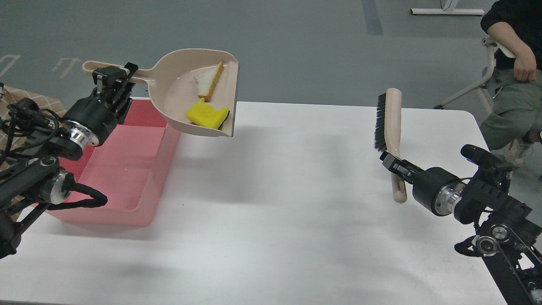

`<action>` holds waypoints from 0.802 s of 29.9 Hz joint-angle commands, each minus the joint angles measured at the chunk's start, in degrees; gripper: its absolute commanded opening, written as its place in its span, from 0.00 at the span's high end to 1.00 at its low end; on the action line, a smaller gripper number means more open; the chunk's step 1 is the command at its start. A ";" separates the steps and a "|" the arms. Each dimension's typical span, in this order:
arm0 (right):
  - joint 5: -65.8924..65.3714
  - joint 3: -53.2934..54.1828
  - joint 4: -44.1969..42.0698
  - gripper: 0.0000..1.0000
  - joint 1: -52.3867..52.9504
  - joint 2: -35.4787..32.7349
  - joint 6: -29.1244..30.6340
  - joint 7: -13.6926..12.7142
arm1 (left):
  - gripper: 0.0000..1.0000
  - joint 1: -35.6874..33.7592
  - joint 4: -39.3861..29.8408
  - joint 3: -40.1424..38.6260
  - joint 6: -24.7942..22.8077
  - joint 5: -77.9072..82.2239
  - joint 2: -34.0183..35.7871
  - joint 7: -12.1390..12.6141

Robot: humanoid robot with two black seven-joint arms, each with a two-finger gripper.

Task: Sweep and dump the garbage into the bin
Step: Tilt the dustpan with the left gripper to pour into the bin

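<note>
Upper left of the frame: left pincer (113, 80) clamped on smooth beige dustpan (199, 91) bearing triangular bread slice (208, 80) and yellow sponge chunk (206, 115), beside glossy pink bin (127, 169); right: right pincer (393, 164) gripping upright brush (391, 140).

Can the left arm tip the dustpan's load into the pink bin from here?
Probably yes: the left end effector holds the dustpan beside the open bin, nothing between.
</note>
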 commanded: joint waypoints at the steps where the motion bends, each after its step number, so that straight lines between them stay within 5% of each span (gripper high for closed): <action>1: -0.01 -0.02 -0.09 0.91 -0.28 0.01 0.00 0.00 | 1.00 0.62 0.86 -0.66 -2.35 -1.17 1.16 -1.00; 18: -0.18 -0.02 -0.09 0.91 -0.63 0.18 0.00 0.00 | 1.00 1.86 16.14 -0.83 -17.55 -2.49 5.82 -10.75; 24: -0.36 -0.02 -0.27 0.91 -0.63 0.36 0.00 0.00 | 0.99 1.94 20.28 -0.66 -20.46 -2.14 6.96 -10.89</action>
